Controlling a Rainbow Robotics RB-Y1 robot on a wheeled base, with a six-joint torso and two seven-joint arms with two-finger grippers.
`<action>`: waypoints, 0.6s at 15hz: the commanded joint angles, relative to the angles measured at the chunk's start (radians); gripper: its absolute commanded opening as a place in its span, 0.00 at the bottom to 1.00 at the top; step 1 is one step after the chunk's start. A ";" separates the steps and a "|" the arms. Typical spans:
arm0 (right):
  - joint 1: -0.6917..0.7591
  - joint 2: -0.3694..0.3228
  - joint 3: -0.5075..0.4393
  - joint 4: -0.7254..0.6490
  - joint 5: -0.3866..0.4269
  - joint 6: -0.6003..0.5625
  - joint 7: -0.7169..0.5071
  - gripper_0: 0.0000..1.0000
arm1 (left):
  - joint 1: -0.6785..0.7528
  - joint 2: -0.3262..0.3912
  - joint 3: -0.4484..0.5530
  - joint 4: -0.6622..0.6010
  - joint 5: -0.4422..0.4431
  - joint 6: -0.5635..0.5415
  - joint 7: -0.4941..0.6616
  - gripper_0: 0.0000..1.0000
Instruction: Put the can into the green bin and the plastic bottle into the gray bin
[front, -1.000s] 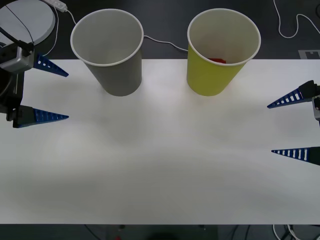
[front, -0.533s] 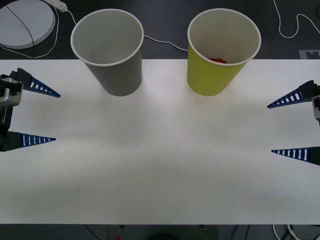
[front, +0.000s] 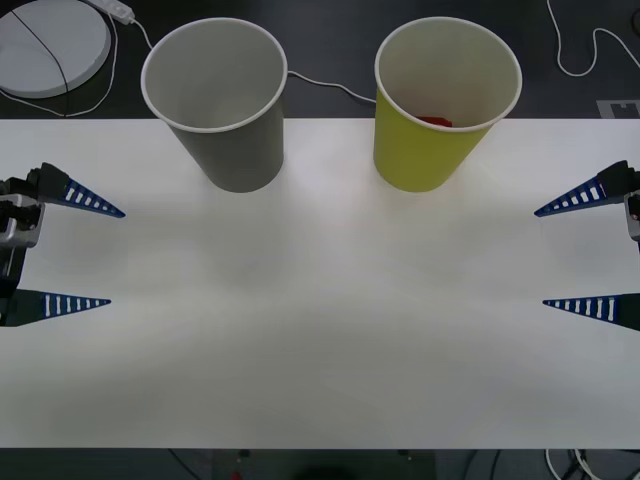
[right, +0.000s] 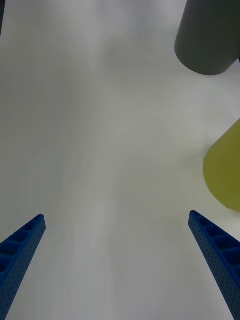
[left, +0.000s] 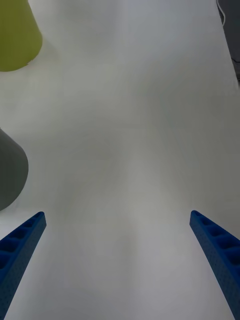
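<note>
We see the gray bin and the green bin upright at the far side of the white table. Inside the green bin, a small red part of the can shows; the rest is hidden by the wall. The left gripper and right gripper stand at the table's edges, fingers spread wide, holding nothing.
</note>
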 joint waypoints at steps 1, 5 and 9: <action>0.000 0.000 0.000 0.000 0.000 0.000 0.000 1.00 | 0.001 -0.017 0.001 0.003 -0.002 -0.006 -0.001 1.00; 0.000 0.000 0.000 0.000 0.000 0.000 0.000 1.00 | -0.001 -0.017 0.005 0.003 0.000 -0.020 -0.002 1.00; 0.000 0.000 0.000 0.000 0.000 0.000 0.000 1.00 | -0.001 -0.015 0.005 0.003 -0.002 -0.029 -0.005 1.00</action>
